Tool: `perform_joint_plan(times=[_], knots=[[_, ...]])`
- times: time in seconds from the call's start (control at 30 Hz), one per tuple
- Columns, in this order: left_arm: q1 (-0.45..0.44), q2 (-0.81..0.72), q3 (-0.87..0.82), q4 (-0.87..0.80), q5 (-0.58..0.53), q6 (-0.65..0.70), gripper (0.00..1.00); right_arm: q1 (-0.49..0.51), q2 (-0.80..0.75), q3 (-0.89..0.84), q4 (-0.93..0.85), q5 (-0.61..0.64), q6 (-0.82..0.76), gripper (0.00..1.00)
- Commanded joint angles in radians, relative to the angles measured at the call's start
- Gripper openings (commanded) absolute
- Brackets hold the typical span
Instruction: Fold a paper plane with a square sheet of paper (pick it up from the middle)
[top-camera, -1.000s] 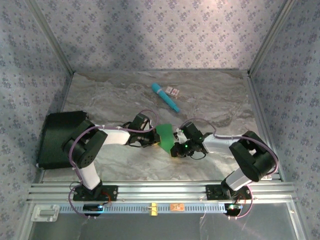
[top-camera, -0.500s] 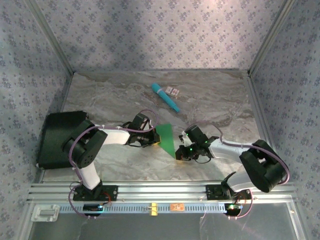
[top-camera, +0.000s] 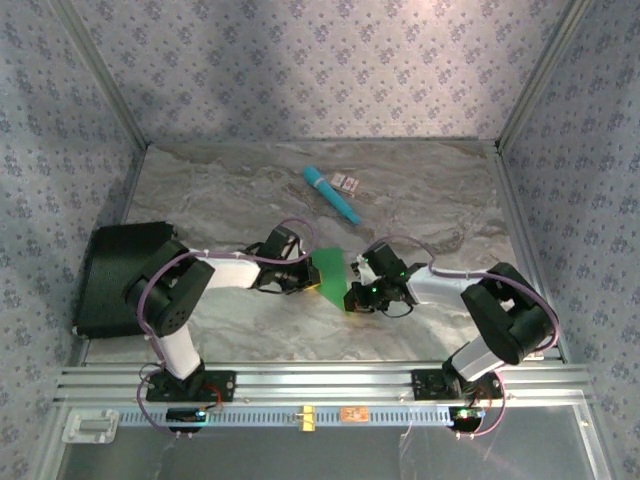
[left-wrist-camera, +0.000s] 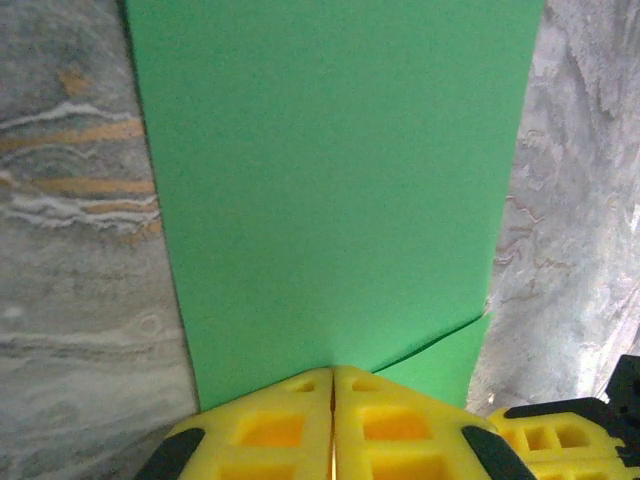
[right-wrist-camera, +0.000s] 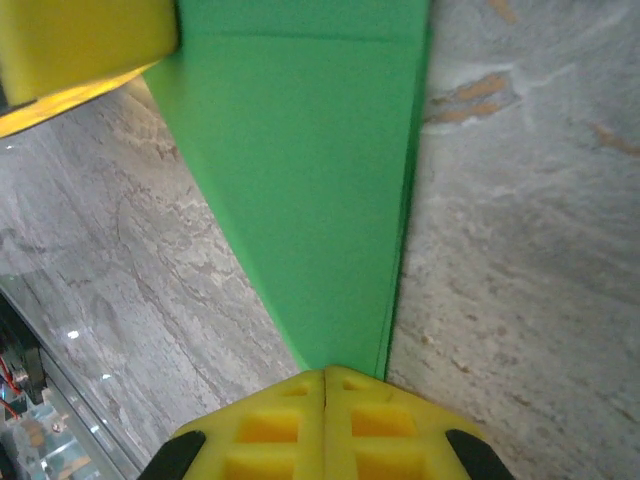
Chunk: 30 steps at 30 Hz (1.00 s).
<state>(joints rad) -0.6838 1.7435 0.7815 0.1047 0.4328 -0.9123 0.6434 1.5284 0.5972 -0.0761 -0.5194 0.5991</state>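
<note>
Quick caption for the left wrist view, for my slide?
Left hand pinches the near edge of the green paper over the marble table, one folded layer peeking out lower right.

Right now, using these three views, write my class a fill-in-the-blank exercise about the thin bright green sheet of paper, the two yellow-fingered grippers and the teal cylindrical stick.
1. The bright green sheet of paper is gripped by ____ grippers at once.
2. The left gripper and the right gripper are each ____ on the sheet.
3. On the marble-patterned table, the teal cylindrical stick lies ____ from the arm bases than the sheet does.

Missing words: two; shut; farther.
</note>
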Motion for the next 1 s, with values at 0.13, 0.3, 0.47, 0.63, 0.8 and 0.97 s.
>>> perform_joint_plan(times=[0.13, 0.3, 0.47, 0.63, 0.8, 0.97], knots=[[-0.062, -0.121, 0.035, -0.082, -0.081, 0.017, 0.15, 0.001, 0.036, -0.007, -0.056, 0.037, 0.014, 0.00], [-0.095, -0.087, 0.016, -0.021, -0.044, -0.018, 0.13, -0.001, 0.034, -0.015, -0.052, 0.048, 0.022, 0.00], [-0.119, 0.004, -0.006, 0.117, 0.029, -0.070, 0.10, -0.002, 0.026, -0.020, -0.053, 0.052, 0.021, 0.00], [-0.111, 0.041, -0.029, 0.146, 0.072, -0.078, 0.10, -0.005, 0.030, -0.023, -0.062, 0.061, 0.022, 0.00], [-0.078, 0.008, -0.075, 0.076, 0.003, -0.007, 0.10, -0.007, 0.038, -0.023, -0.071, 0.068, 0.021, 0.00], [-0.035, -0.006, -0.086, 0.062, -0.013, 0.024, 0.10, -0.007, 0.039, -0.021, -0.076, 0.067, 0.020, 0.00]])
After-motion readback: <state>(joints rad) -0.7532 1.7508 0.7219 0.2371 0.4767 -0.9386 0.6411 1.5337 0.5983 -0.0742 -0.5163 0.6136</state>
